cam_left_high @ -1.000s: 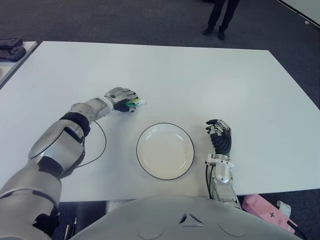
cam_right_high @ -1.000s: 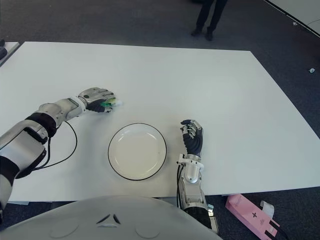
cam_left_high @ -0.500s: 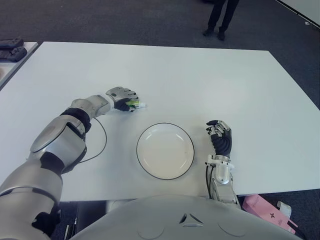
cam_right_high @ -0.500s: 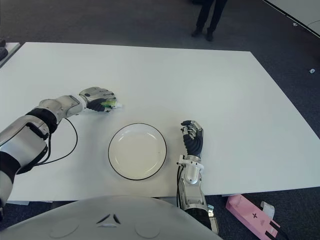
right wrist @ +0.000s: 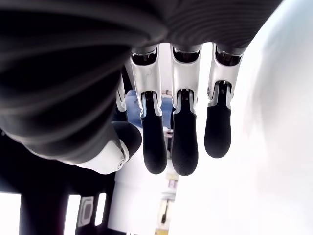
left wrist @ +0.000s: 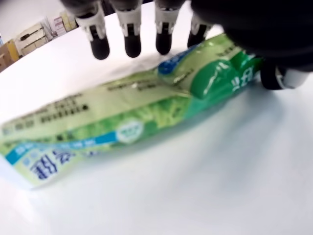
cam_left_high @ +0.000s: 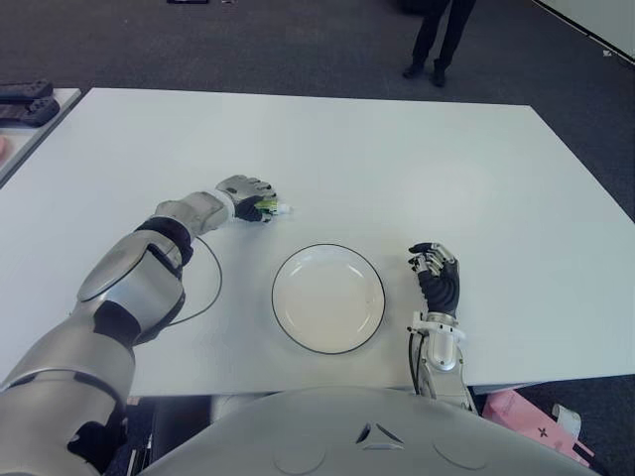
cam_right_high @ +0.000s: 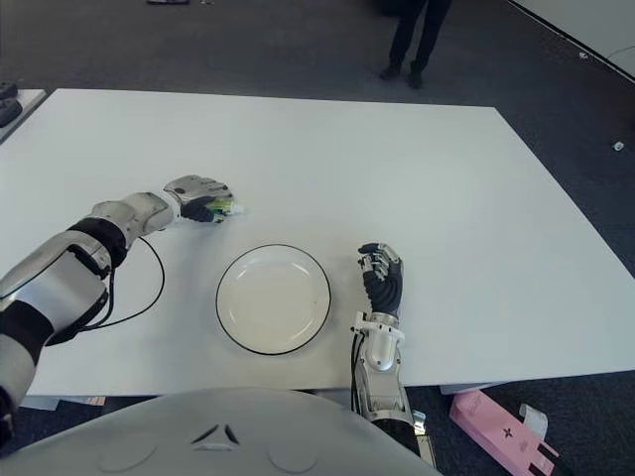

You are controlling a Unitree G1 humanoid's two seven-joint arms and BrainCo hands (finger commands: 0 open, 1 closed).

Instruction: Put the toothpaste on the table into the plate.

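Note:
A green and white toothpaste tube (cam_left_high: 272, 208) lies flat on the white table (cam_left_high: 397, 149), up and left of the white plate with a dark rim (cam_left_high: 328, 246). My left hand (cam_left_high: 256, 203) covers the tube's left part, and the white cap end pokes out toward the right. In the left wrist view the tube (left wrist: 137, 117) rests on the tabletop, with four fingertips (left wrist: 132, 39) open just beyond its far edge and the thumb (left wrist: 283, 76) against its green end. My right hand (cam_left_high: 437, 273) shows to the right of the plate, fingers relaxed and holding nothing.
A black cable (cam_left_high: 203, 297) loops on the table beside my left forearm. A person's legs (cam_left_high: 437, 35) stand beyond the far edge. A second table with dark objects (cam_left_high: 25, 94) is at the far left. A pink box (cam_right_high: 501, 436) lies on the floor at right.
The left hand has stayed on the toothpaste, shifting only slightly right with it. The right hand and plate have not moved.

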